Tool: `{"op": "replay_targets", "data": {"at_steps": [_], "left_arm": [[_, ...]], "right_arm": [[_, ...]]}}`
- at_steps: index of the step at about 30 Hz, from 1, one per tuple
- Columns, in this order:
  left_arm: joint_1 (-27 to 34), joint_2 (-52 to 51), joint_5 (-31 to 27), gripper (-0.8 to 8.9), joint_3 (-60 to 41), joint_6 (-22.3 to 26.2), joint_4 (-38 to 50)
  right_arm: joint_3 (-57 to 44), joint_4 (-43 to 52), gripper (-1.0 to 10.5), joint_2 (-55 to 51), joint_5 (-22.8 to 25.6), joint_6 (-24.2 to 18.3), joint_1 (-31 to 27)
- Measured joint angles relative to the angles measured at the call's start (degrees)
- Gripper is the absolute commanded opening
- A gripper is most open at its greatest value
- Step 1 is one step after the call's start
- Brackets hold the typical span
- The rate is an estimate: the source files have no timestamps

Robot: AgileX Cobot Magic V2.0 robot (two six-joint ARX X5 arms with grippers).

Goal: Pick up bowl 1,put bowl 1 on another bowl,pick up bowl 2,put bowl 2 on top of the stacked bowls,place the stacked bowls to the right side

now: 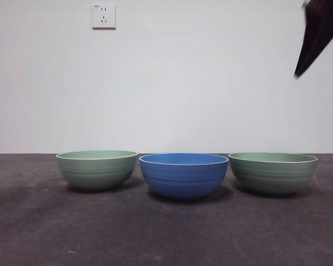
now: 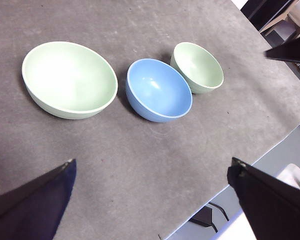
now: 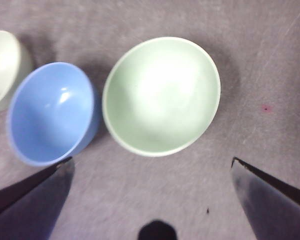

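The right gripper (image 3: 152,200) hangs with its two black jaws spread wide and empty above the green bowl on the right (image 3: 161,95), which sits upright on the dark grey table (image 3: 270,65); in the front view this arm shows only as a dark tip at the upper right corner (image 1: 319,33). The left gripper (image 2: 152,200) is likewise spread wide and holds nothing, poised high over the table, well apart from all three bowls. The bowls stand in a row, none stacked: the blue bowl (image 1: 183,175) is in the middle, with the green bowl on the left (image 1: 97,169) just beside it on one side and the right-hand green bowl on the other, close enough that their rims nearly meet. All three are empty. A white wall socket (image 1: 104,16) is mounted on the pale wall behind.
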Motion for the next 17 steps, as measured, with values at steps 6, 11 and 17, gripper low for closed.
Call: {"op": "replay_targets", "data": {"at_steps": [6,11,17], "left_arm": [[0.00,0.00,0.02,5.17,0.00,0.00,0.00],[0.00,0.00,0.00,5.16,0.00,0.00,0.00],[0.00,0.00,0.02,5.17,0.00,0.00,-0.02]], "right_arm": [[0.00,6.08,5.9,9.38,4.26,1.33,0.00],[0.00,9.33,4.5,14.84,5.53,2.03,-0.02],[0.02,12.61,4.3,19.15,5.53,2.54,-0.02]]}}
